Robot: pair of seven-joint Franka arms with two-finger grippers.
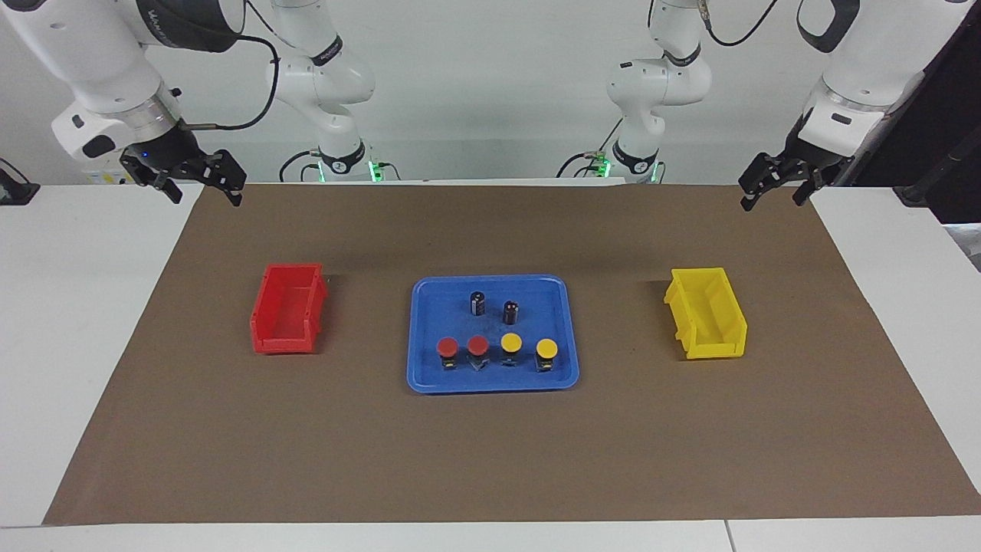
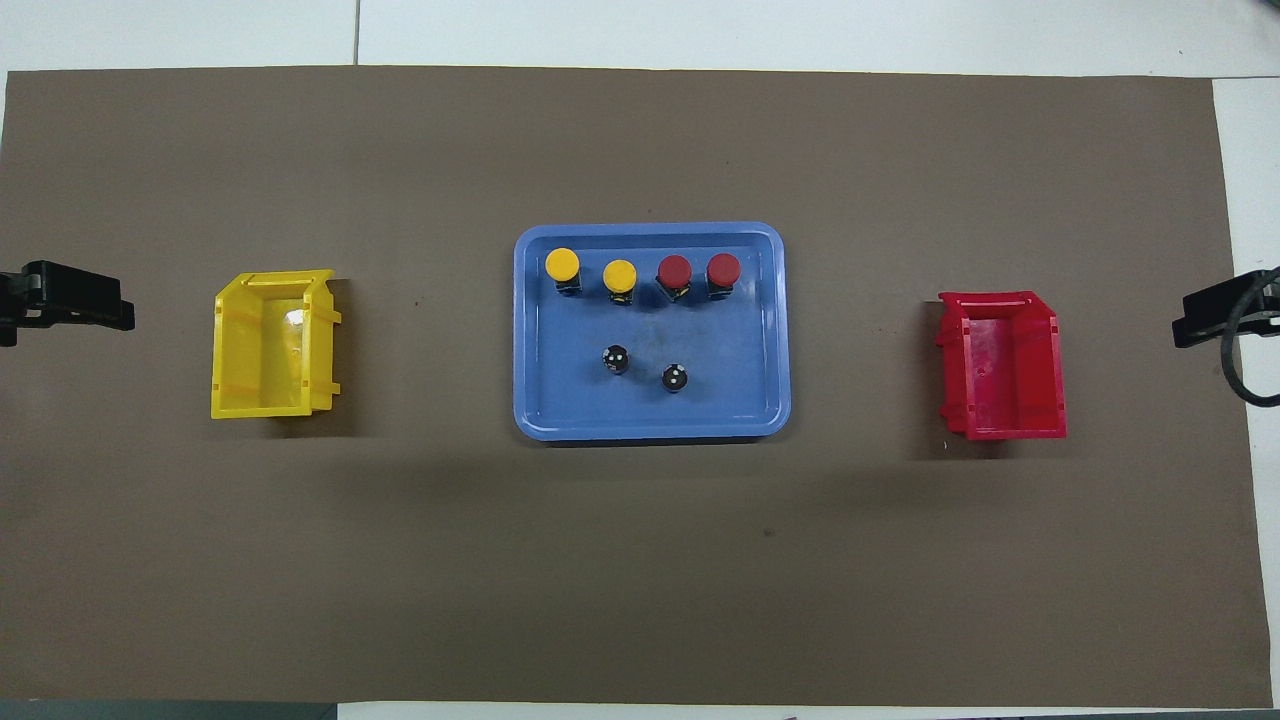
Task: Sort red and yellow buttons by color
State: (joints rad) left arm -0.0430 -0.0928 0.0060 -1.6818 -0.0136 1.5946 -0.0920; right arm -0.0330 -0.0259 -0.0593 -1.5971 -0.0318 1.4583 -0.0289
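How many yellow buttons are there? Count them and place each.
2. Both stand in the blue tray: one yellow button beside the red pair, the other yellow button nearest the yellow bin's end.

I see a white table (image 1: 77,345) w/ a brown mat (image 1: 490,460) spread over most of it; white shows at both ends and along the edges. Landmark: blue tray (image 1: 418,337), sitting mid-mat. Red bin (image 1: 287,318) sits on the mat well apart from the tray, toward the right arm's end of the table. Yellow bin (image 1: 707,313) sits on the mat well apart from the tray, toward the left arm's end. Both bins are upright, approx level w/ the tray. The tray carries small parts.
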